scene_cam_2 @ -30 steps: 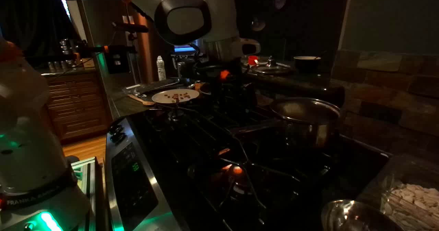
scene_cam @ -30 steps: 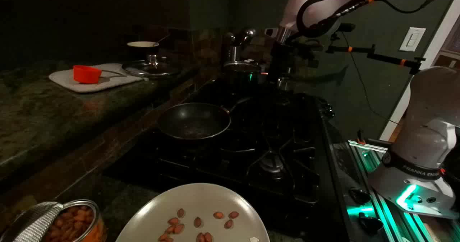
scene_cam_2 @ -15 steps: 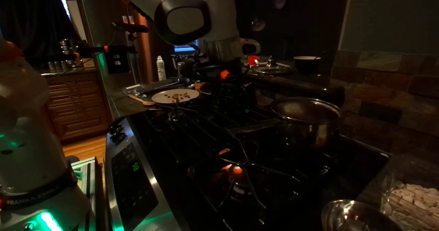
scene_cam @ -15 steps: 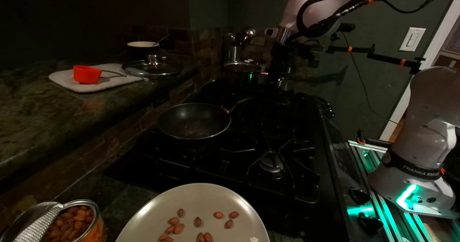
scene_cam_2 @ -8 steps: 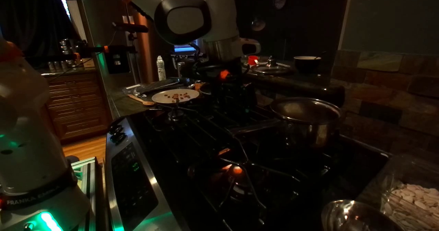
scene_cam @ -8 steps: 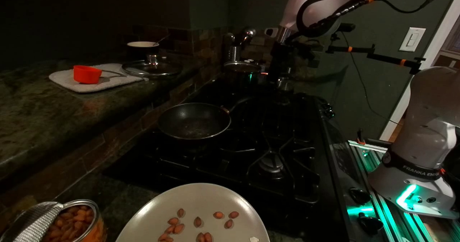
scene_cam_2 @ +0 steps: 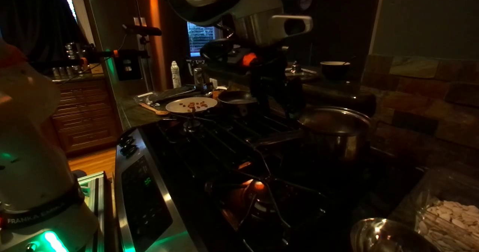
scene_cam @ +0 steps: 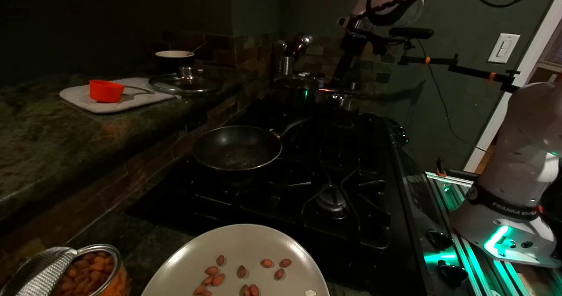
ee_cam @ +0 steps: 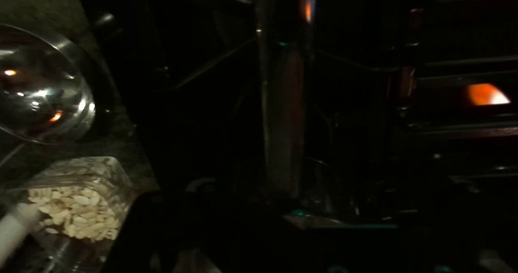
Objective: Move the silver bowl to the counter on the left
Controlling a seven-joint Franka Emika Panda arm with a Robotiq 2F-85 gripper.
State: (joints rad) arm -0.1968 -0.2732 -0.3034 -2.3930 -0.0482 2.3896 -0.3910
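Note:
The silver bowl (scene_cam_2: 391, 237) sits at the bottom right edge of an exterior view, partly cut off. It also shows in the wrist view (ee_cam: 38, 88) at the left edge, beside the stove on mottled stone, with a shiny inside. The dark counter (scene_cam: 48, 146) runs along the left of an exterior view, raised above the stove. My gripper (scene_cam_2: 280, 111) is above the stove near the steel pot's left side, apart from the bowl. It shows dark in the other exterior picture too (scene_cam: 341, 74). Its fingers are too dark to read as open or shut.
A steel pot (scene_cam_2: 338, 143) stands on the stove; its long handle (ee_cam: 285, 119) crosses the wrist view. A tub of pale nuts (ee_cam: 79, 212) is beside the bowl. A black pan (scene_cam: 237, 149), white dish of nuts (scene_cam: 246, 243), glass lid (scene_cam: 186, 83) and red cup (scene_cam: 106, 91) are around.
My hand has moved toward the steel pot and tilted, going right in an exterior view. The upper arm has shifted up. The pan behind it is uncovered. The bowl has not moved.

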